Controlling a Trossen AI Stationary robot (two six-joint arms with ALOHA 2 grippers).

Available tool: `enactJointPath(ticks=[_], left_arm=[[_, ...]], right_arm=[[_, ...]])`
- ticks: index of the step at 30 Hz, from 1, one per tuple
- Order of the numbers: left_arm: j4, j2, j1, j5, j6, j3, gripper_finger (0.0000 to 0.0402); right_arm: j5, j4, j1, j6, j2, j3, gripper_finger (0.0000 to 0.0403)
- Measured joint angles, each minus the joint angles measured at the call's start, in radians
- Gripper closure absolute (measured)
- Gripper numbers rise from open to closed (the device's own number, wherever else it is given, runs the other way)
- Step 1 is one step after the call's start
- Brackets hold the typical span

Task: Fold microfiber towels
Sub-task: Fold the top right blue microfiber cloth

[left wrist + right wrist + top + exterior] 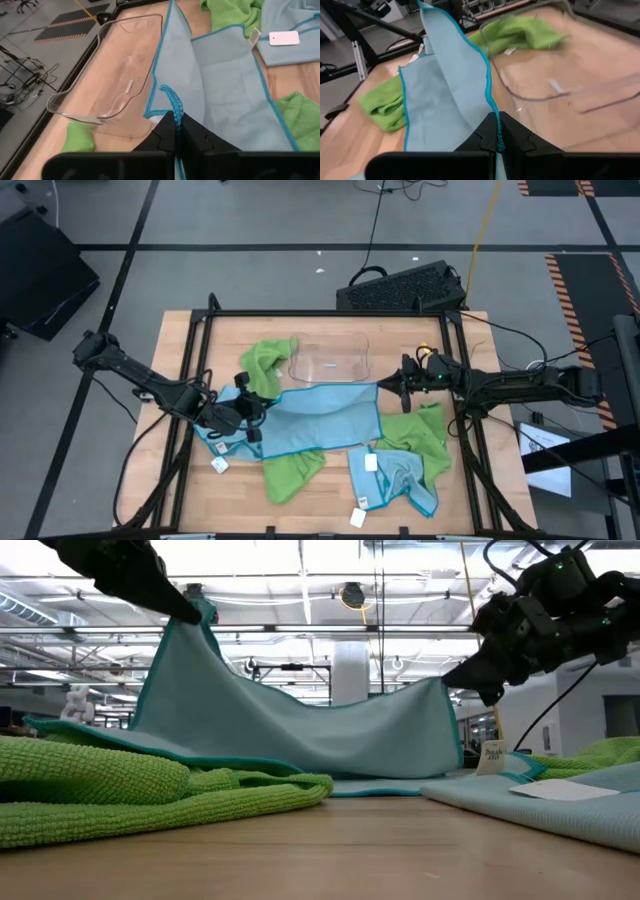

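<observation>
A light blue microfiber towel (320,420) is held up between my two grippers, and its lower part lies on the table (330,755). My left gripper (247,412) is shut on one of its corners, high up in the low view (190,608). My right gripper (388,388) is shut on another corner (462,688). Lime green towels lie at the far left (265,360), near middle (295,470) and right (420,435). A second blue towel (400,485) with white tags lies at the near right. My left gripper pinches the blue towel's teal-stitched edge at a corner (172,106) between its two fingers. The corner is lifted clear, and the cloth slopes down from it to the table. My right gripper pinches the teal-stitched edge at another corner (496,131) between its two fingers. That corner is lifted lower than the left one, and the cloth between the grippers sags slack.
A clear plastic tray (330,362) stands just beyond the held towel at the far middle. Black frame rails (190,360) run along the table's left, right and far sides. A black wedge-shaped box lies beyond the far edge. Bare wood shows along the near edge (330,850).
</observation>
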Motion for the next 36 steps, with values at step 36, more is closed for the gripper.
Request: enactJointPath(ticks=[36], left_arm=[[0.002, 0.0, 0.0, 0.124, -0.124, 0.0, 0.0362]], right_arm=[[0.004, -0.113, 0.193, 0.13, 0.0, 0.0, 0.0399]])
